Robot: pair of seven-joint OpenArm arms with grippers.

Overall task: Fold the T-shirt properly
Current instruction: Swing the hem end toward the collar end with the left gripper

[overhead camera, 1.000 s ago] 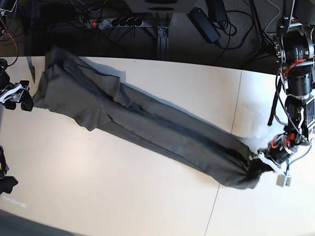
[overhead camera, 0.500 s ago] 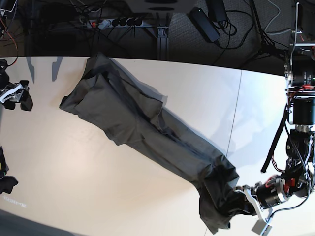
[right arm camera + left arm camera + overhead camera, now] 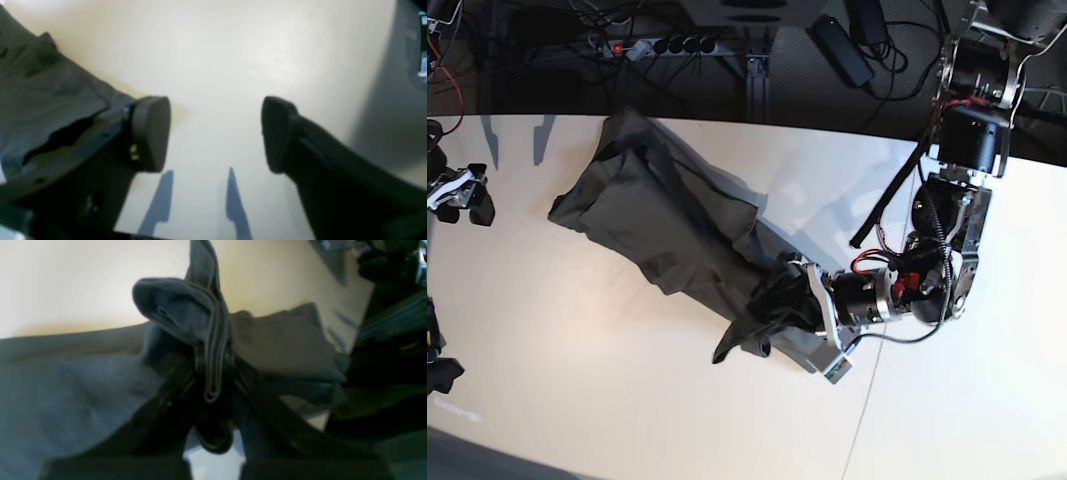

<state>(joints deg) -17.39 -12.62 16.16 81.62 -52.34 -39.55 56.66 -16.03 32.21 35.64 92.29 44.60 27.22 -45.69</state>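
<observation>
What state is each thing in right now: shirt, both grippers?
T-shirt: bunched lengthwise on the table, one end lifted and doubled back over itself.
Left gripper: jaws shut on a gathered fold of the T-shirt.
Right gripper: jaws open, empty, above bare table beside the shirt's edge.

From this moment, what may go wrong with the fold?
1. The left pincer pinches only a bunched edge of the T-shirt; this thin bite may slip out.
2. The cloth near that pincer lies crumpled, so the fold may come out creased and uneven.
3. The right pincer is open over the bare table and holds nothing, so the far end may drag.
</observation>
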